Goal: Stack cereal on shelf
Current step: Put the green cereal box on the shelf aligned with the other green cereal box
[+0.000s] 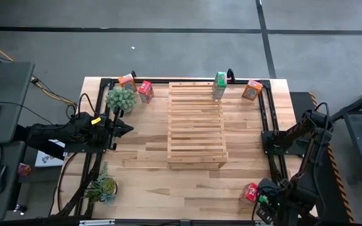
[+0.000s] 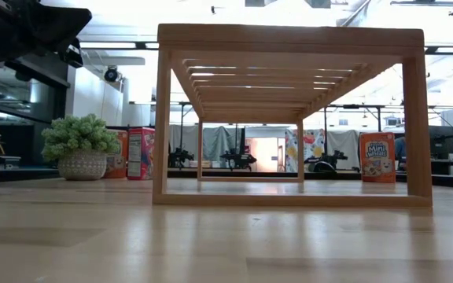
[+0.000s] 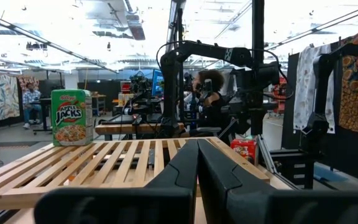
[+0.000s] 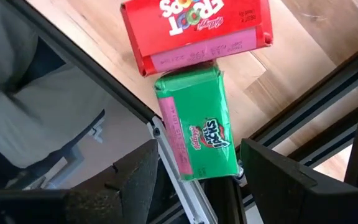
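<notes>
Here, the green box (image 4: 199,127) is lying at the near right corner of the table, right at the edge by the dark frame rail, with a red box (image 4: 194,28) touching its far end. In the right wrist view the green box's long axis is running lengthwise between the two fingers, so the jaws are straddling its narrow width. The right gripper (image 4: 194,180) is standing released, its fingers set apart on either side of the box's near end and, as far as can be told, not yet pressing on it. From above the red box (image 1: 251,191) is showing at that corner, the green one being partly hidden under the arm. The right arm is plainly the nearer one; the next move looks like closing across the box's width and lifting.

The shelf (image 1: 197,125) is standing in the middle of the table, well apart from that corner, up and to the left of it in the high view. One green box (image 1: 219,85) is standing at its far edge. Other boxes are waiting along the table's far side: an orange one (image 1: 252,90) at the right, an orange one (image 1: 127,81) and a red one (image 1: 146,91) at the left near a plant (image 1: 120,99).

The left gripper (image 1: 123,129) is hanging clenched and empty, left of the shelf, pointing toward it.
</notes>
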Available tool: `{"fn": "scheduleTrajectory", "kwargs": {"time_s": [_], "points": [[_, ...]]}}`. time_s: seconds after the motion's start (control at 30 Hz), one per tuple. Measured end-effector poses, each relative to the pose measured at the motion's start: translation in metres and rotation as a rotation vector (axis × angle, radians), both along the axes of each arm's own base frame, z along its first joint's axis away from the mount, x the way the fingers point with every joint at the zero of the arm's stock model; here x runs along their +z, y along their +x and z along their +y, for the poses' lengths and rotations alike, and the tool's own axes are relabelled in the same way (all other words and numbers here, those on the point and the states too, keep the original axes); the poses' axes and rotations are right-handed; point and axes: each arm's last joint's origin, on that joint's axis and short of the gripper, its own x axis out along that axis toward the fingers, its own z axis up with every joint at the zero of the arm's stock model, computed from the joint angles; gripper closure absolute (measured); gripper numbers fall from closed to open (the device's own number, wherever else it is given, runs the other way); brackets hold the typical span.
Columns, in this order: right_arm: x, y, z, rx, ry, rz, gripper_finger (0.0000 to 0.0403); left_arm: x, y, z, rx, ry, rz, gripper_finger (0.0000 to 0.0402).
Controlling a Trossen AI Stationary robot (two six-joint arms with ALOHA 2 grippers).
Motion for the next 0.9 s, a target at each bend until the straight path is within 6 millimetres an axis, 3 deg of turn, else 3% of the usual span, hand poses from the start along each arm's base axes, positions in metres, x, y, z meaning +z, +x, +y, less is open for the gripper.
{"fn": "scheduleTrajectory", "kwargs": {"time_s": [0.4, 0.77, 0.9], "points": [[0.0001, -0.0017, 0.0008, 0.014, 0.024, 0.055, 0.0077, 0.0000, 0.0000, 0.0000, -0.001, 0.000, 0.000, 0.0401], [-0.0001, 0.0016, -0.0015, 0.015, -0.036, -0.062, 0.0068, 0.0000, 0.0000, 0.0000, 0.000, 0.000, 0.000, 0.0401], [-0.0004, 0.0017, -0.0039, 0.014, -0.045, -0.026, 0.0068, 0.0000, 0.0000, 0.0000, 0.000, 0.000, 0.000, 0.0401]]}}
